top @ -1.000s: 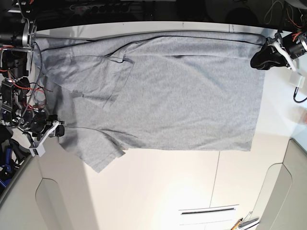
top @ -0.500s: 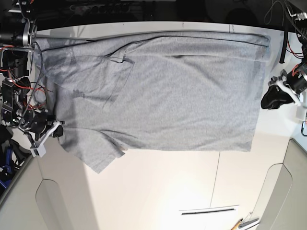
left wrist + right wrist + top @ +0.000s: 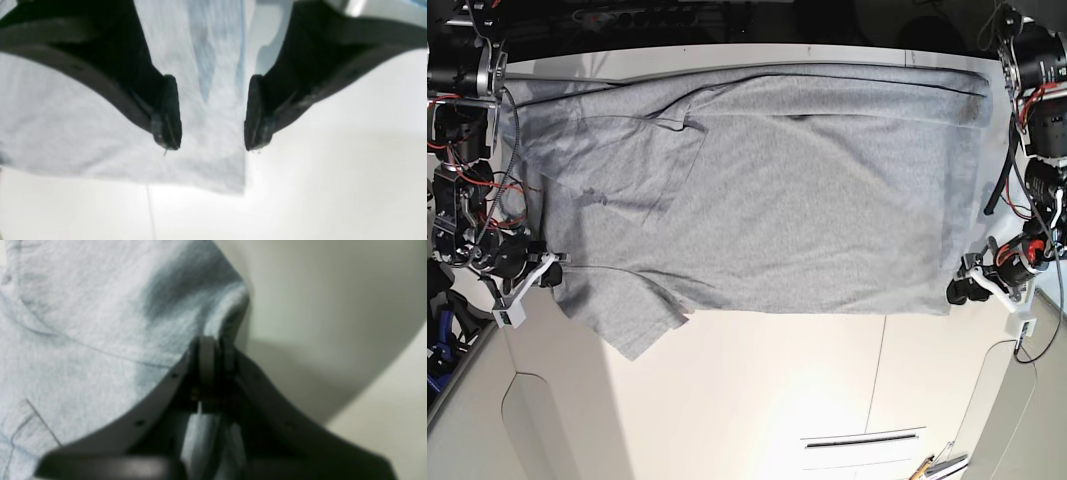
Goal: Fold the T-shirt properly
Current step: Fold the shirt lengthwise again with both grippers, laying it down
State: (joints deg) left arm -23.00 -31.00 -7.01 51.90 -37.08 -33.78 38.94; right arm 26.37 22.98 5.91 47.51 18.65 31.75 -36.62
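- Left wrist: the left gripper (image 3: 212,116) was seen agape above the T-shirt (image 3: 100,126) hem corner at 6 o'clock, nothing held; a single layer could be missed.
- Right wrist: the right gripper (image 3: 213,353) was seen clamped on the cloth; slippage was judged possible.
- Base: the T-shirt (image 3: 807,190) was spread across the table (image 3: 757,390); uneven lifting could skew the fold.

A white table (image 3: 757,380) fills most of the base view, its bare surface spreading from the centre toward 6 o'clock. A thin seam (image 3: 879,360) runs down it toward 5 o'clock. Near 5 o'clock lies a white slotted strip (image 3: 862,440), and just beside it, further toward the corner, a small tool (image 3: 932,465) too small to identify. Along 12 o'clock the background (image 3: 727,20) is dark.
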